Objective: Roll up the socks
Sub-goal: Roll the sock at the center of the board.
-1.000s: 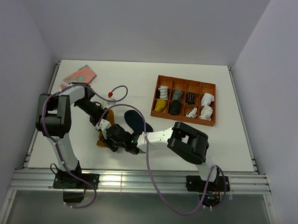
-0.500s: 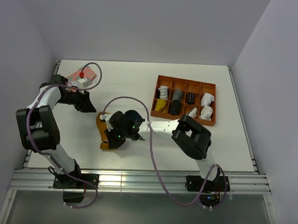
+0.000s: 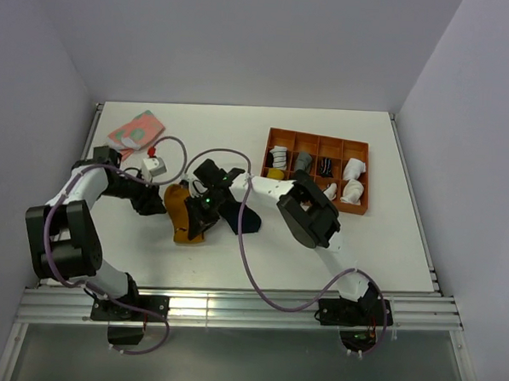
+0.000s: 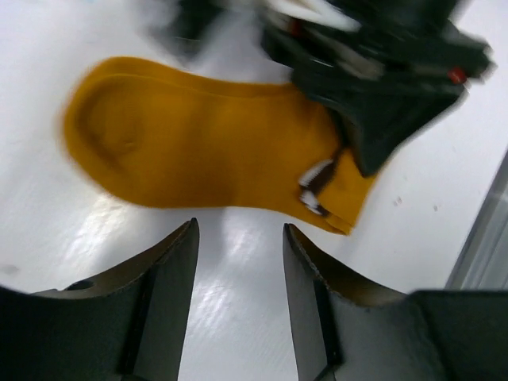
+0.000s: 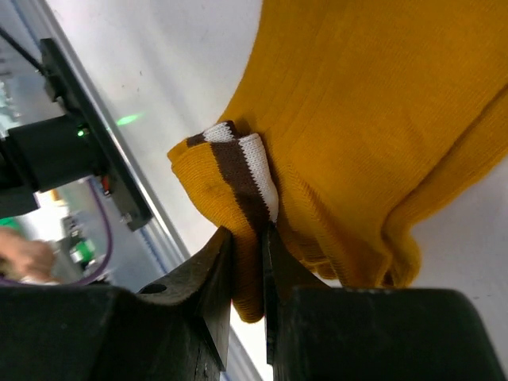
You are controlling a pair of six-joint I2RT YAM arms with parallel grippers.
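- Mustard-orange sock (image 3: 183,221): flat on the white table (image 3: 371,248), left of centre in the top view; toe at upper left and cuff end at right in the left wrist view (image 4: 198,151).
- Striped cuff (image 5: 238,171): brown and white, folded back over the orange fabric.
- Right gripper (image 5: 246,238): fingers together, clamped on the folded cuff; over the sock's right edge in the top view (image 3: 204,207).
- Left gripper (image 4: 238,230): fingers apart, nothing between them, just short of the sock's long edge; left of the sock in the top view (image 3: 151,204).
- Navy sock (image 3: 238,215): on the table just right of the mustard sock, partly under the right arm.
- Orange tray (image 3: 317,136): upper right, rolled socks in its compartments.
- Pink-and-green cloth (image 3: 135,130): upper left.
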